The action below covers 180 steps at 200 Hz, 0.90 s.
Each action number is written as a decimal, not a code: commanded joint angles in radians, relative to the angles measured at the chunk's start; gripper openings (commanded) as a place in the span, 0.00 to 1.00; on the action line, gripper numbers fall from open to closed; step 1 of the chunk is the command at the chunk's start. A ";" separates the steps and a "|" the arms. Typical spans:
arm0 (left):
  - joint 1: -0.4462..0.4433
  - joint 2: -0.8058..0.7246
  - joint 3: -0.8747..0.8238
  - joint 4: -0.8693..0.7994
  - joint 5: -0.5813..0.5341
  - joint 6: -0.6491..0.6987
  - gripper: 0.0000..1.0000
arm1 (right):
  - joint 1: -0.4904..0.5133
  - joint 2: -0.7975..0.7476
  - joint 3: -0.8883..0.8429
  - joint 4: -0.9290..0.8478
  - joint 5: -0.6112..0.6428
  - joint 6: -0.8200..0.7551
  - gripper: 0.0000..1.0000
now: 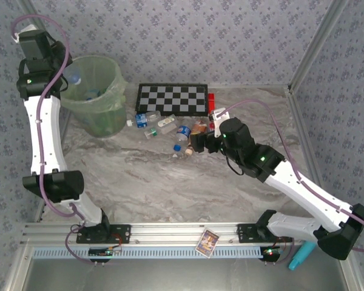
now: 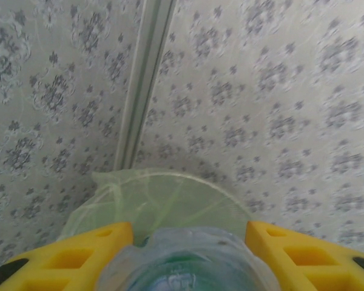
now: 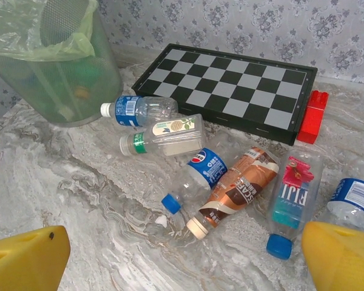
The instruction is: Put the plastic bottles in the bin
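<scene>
My left end effector (image 2: 188,233) pinches a clear bottle (image 2: 188,267) over the part-filled bin (image 2: 170,188); my right end effector (image 3: 182,254), spread, faces several loose bottles (image 3: 209,170) lying on the surface (image 3: 79,200).

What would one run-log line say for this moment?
left tool: holding bottle above bin | right tool: open, over loose bottles | drop: not yet

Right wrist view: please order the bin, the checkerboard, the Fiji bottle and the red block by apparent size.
1. checkerboard and bin: about alike; the bin is cropped
2. Fiji bottle
3. red block
</scene>
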 commanded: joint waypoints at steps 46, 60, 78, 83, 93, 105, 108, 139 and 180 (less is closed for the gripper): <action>0.004 0.104 0.028 -0.024 -0.104 0.108 0.51 | -0.043 0.010 0.012 0.026 -0.037 -0.012 1.00; 0.006 0.122 0.030 -0.025 -0.112 0.115 0.51 | -0.050 0.006 0.009 0.023 -0.038 -0.010 1.00; 0.007 0.145 0.039 -0.028 -0.126 0.117 0.52 | -0.056 0.002 0.008 0.016 -0.040 -0.009 1.00; 0.008 0.150 0.043 -0.033 -0.130 0.117 0.55 | -0.059 0.002 0.008 0.015 -0.039 -0.009 1.00; 0.007 0.159 0.051 -0.040 -0.129 0.109 0.68 | -0.060 -0.002 0.007 0.011 -0.038 -0.006 1.00; 0.007 0.162 0.055 -0.044 -0.118 0.093 0.88 | -0.063 -0.006 0.006 0.011 -0.037 -0.005 0.99; 0.006 0.161 0.055 -0.043 -0.115 0.090 0.95 | -0.064 -0.007 0.006 0.009 -0.036 -0.003 1.00; 0.006 0.159 0.079 -0.050 -0.084 0.064 1.00 | -0.065 -0.014 0.001 0.014 -0.031 0.000 1.00; 0.006 0.123 0.075 -0.055 -0.055 0.041 1.00 | -0.063 -0.031 -0.018 0.019 -0.032 0.020 1.00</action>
